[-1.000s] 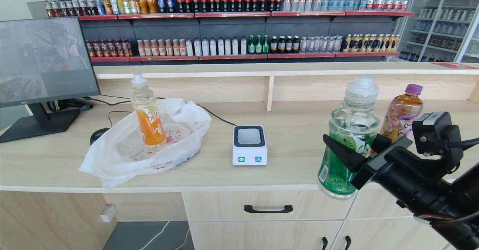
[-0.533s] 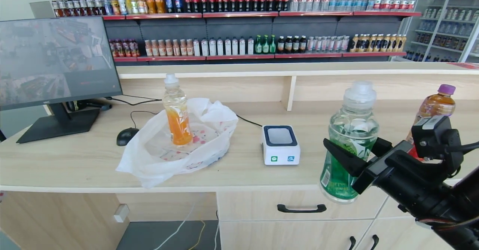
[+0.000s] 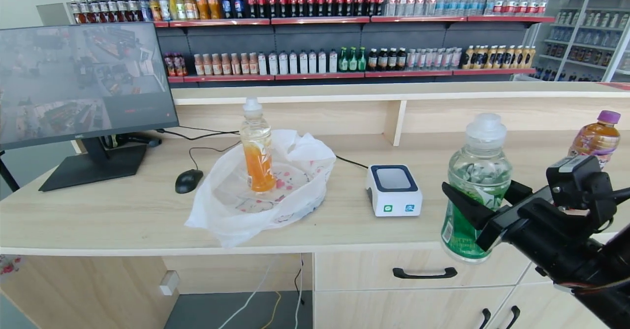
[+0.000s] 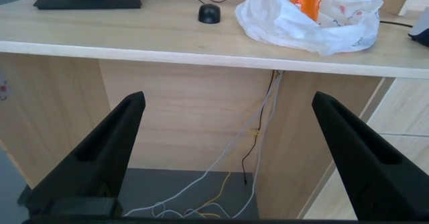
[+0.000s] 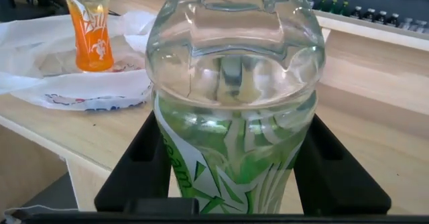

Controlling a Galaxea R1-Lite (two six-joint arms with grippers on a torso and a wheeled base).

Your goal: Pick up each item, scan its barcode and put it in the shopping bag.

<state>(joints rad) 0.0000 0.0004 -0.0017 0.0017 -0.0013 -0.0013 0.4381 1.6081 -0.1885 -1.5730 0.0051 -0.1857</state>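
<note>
Green-labelled clear bottle (image 3: 475, 171), white cap, upright, clamped in right tool (image 3: 486, 189); left tool (image 4: 228, 100) splayed

Monitor (image 3: 83, 80) on wooden counter (image 3: 123, 211), black mouse (image 3: 188, 180) near it, bottle-lined shelves (image 3: 320, 21) behind, drawers (image 3: 369, 270) below
</note>
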